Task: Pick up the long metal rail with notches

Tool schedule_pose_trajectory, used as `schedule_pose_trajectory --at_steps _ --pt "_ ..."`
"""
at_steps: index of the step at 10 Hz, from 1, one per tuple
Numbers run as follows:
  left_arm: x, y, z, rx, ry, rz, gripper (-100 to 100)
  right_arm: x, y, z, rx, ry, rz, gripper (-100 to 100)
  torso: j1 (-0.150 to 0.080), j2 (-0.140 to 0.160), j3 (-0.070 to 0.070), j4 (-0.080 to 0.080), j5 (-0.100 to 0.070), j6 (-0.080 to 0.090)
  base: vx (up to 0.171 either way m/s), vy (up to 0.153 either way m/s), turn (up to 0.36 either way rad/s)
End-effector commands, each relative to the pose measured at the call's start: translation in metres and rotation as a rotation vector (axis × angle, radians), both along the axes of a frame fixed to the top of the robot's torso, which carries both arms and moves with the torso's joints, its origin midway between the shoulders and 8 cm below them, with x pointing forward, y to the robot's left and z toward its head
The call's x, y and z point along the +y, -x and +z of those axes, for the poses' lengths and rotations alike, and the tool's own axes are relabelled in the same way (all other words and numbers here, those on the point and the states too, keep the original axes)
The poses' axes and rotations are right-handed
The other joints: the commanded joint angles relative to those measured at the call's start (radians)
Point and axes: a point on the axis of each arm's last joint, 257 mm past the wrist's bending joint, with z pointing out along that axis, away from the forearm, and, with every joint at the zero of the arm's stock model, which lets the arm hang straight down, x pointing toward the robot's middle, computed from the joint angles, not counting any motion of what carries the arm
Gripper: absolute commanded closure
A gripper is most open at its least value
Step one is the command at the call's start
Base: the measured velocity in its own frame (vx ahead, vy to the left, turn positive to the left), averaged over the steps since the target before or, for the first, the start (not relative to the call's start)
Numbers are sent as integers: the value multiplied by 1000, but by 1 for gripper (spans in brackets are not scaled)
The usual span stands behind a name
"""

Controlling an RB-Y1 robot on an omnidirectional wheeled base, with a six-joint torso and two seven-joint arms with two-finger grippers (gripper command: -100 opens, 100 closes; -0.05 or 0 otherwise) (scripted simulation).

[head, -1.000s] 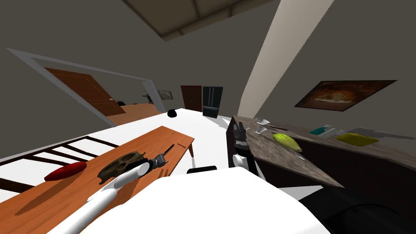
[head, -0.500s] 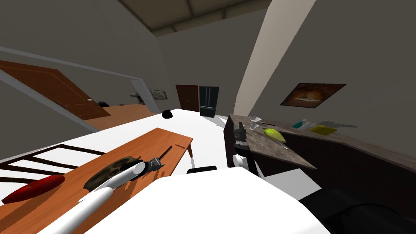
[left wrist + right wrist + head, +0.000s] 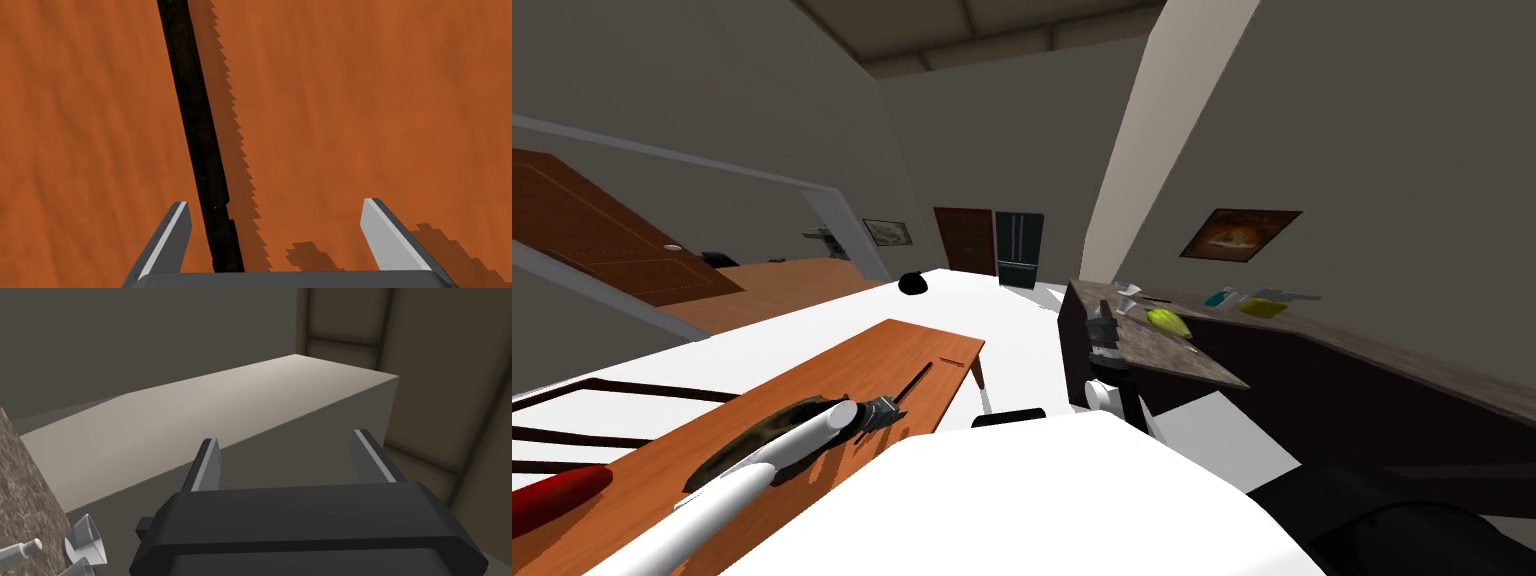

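One dark notched rail (image 3: 200, 135), flat on the orange worktop (image 3: 375, 100); our left pincer (image 3: 275, 202), released, straddles it, long axis running away between the fingers, close beside one. Right pincer (image 3: 286, 437) released, farther off.

Rail (image 3: 200, 125) matt black; table (image 3: 375, 100) smooth wood.

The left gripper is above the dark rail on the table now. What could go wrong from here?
1. The rail lies off centre in the open left gripper, close to one finger; descending, that finger might land on it.
2. The gripper seems near the rail's end, so the long rail may tip when lifted off the table.
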Motion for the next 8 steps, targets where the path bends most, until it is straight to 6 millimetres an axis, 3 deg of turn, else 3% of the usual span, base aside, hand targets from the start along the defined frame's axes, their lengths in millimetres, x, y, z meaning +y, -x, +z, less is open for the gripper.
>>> schedule_pose_trajectory --at_steps 1,8 --pt "9 6 0 27 24 48 -100 0 0 0 0 0 0 0 0 0 0 0 0 0 -18 29 -150" --pt "39 40 -2 121 100 248 -100 0 0 0 0 0 0 0 2 1 0 0 0 0 -26 41 -141"
